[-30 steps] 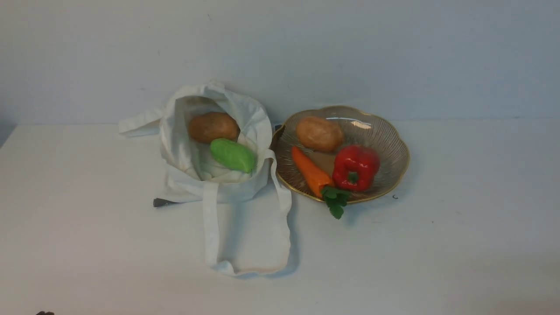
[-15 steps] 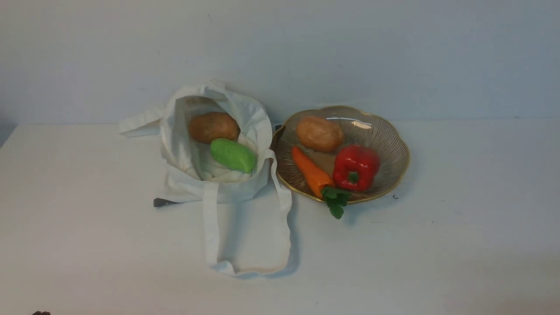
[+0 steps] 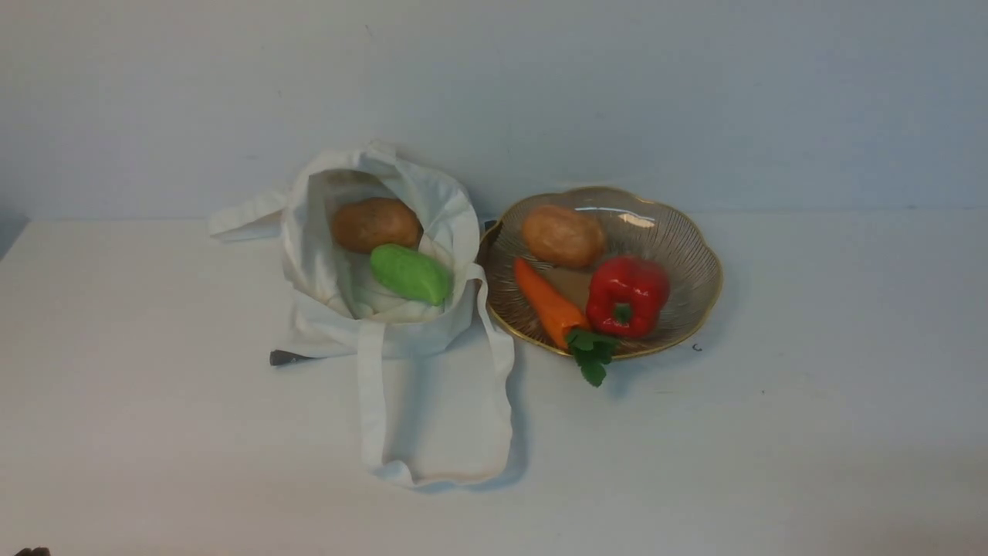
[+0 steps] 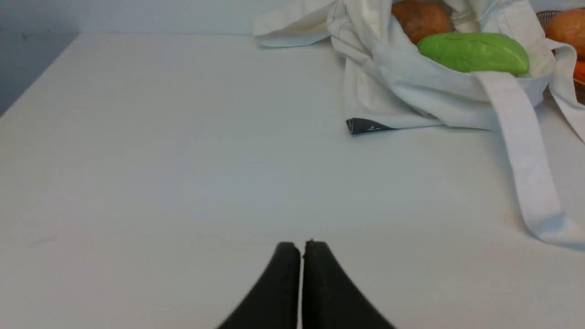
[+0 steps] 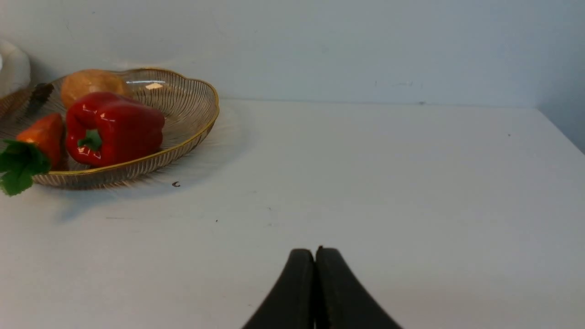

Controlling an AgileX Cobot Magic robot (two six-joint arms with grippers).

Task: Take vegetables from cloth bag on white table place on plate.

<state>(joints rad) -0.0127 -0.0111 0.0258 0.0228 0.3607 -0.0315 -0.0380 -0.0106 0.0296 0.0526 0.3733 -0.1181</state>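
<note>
The cloth bag lies open on the white table. Inside it are a green oblong vegetable and a brown potato; both also show in the left wrist view, the green one in front of the potato. The plate to the bag's right holds an orange carrot, a second potato and a red bell pepper. My left gripper is shut and empty, low over bare table, well short of the bag. My right gripper is shut and empty, right of the plate.
One bag strap loops toward me across the table. A dark tag pokes out under the bag's left corner. A wall stands close behind bag and plate. The carrot's leafy top hangs over the plate's front rim.
A dark tip at the bottom left corner of the front view has slid further left and almost out of frame. Bag, vegetables and plate have not moved.
</note>
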